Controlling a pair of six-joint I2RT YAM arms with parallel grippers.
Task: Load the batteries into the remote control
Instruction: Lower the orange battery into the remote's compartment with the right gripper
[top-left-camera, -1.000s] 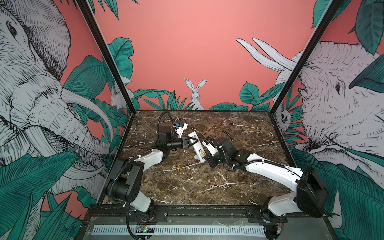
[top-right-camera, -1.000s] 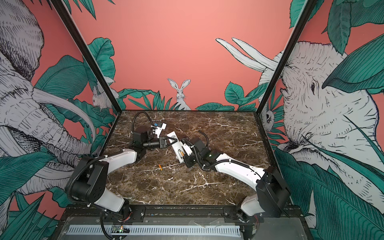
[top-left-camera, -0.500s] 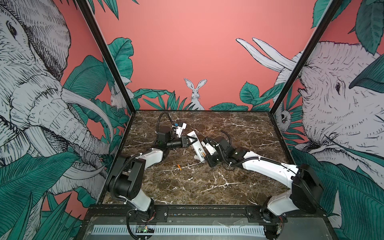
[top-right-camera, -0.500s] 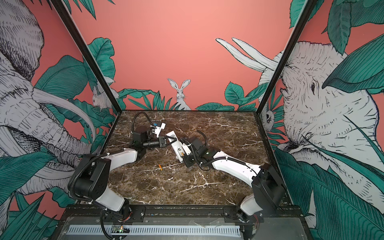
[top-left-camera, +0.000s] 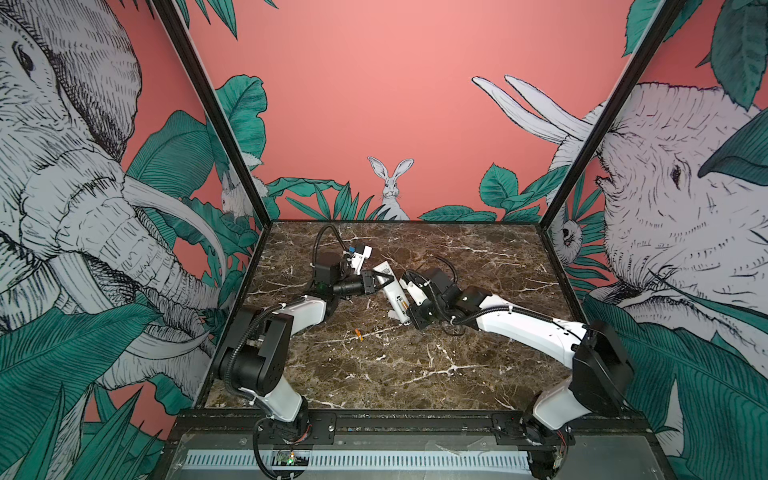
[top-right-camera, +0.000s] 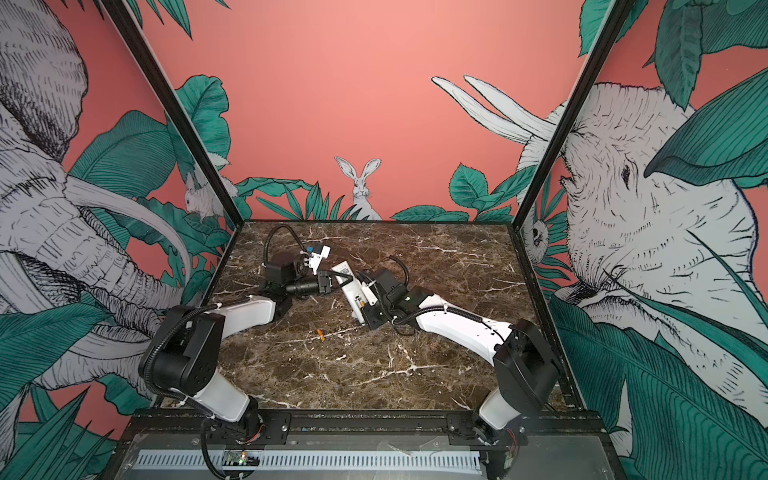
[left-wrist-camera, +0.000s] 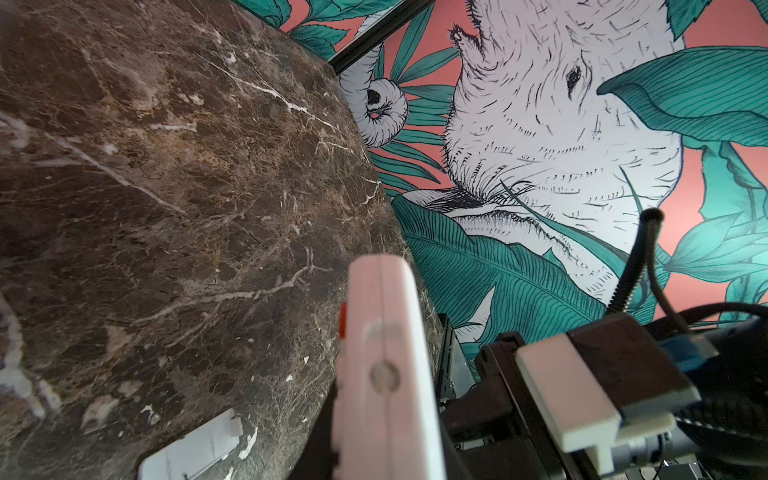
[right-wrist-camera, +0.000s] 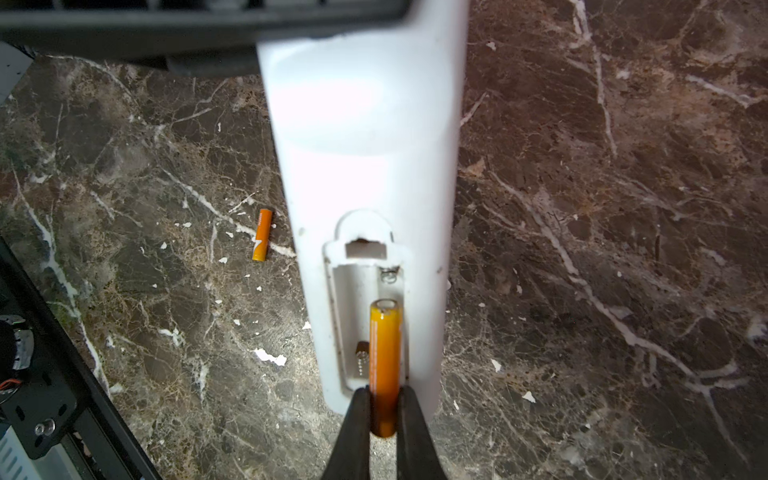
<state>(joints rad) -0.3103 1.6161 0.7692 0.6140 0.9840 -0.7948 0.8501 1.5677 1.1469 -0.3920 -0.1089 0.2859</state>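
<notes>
Right fingers clamped one slim orange cylindrical battery, its tip over the open compartment of the single long white plastic remote control, which left fingers gripped. Second orange battery lay apart on brown marble bench. Batteries counted: two.

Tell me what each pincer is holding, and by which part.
Right pincer: a battery, pinched by one end. Left pincer: the remote, gripped near its red-button end.
</notes>
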